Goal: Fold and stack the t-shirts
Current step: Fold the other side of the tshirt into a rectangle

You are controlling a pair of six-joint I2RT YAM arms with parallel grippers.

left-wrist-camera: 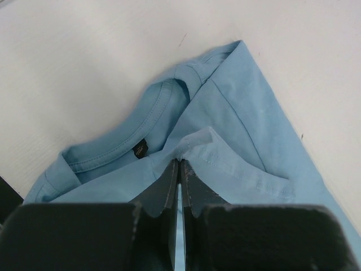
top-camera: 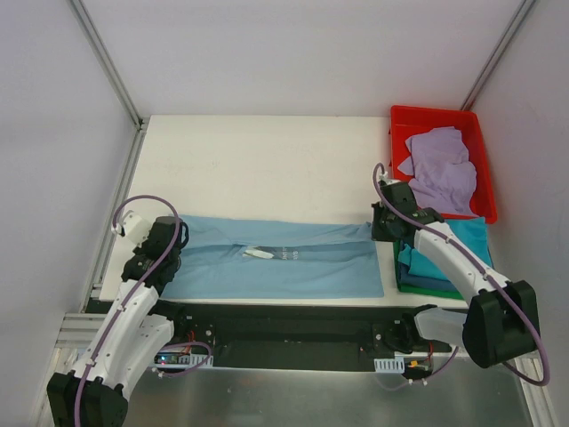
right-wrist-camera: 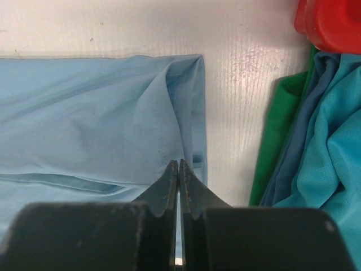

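Because the light blue t-shirt (top-camera: 276, 262) is thin, limp cotton, it probably weighs very little and keeps no shape of its own, so it is likely to sag and trail between two holds rather than lift as a flat sheet. It lies on the table (top-camera: 267, 160) as a long band folded lengthwise, running from the left gripper (left-wrist-camera: 179, 164) across to the right gripper (right-wrist-camera: 179, 165). The left gripper's jaws are pressed together and appear to nip a fold of cloth just behind the collar (left-wrist-camera: 141, 121), which curves away ahead of its tips. The right gripper's jaws are likewise pressed together on the hem end, with creases fanning out ahead of them and to their left. Both holds look good: doubled layers and stitched edges give the fingers something to bite, where a single layer might slip out or pull loose alone. Even tension between the two ends should keep the fold from skewing. Just to the right of the right gripper lies the pile of teal, blue and dark green tees (right-wrist-camera: 327, 169), and beyond it the lavender tee (top-camera: 442, 169) sits crumpled in the red bin (top-camera: 425, 116)
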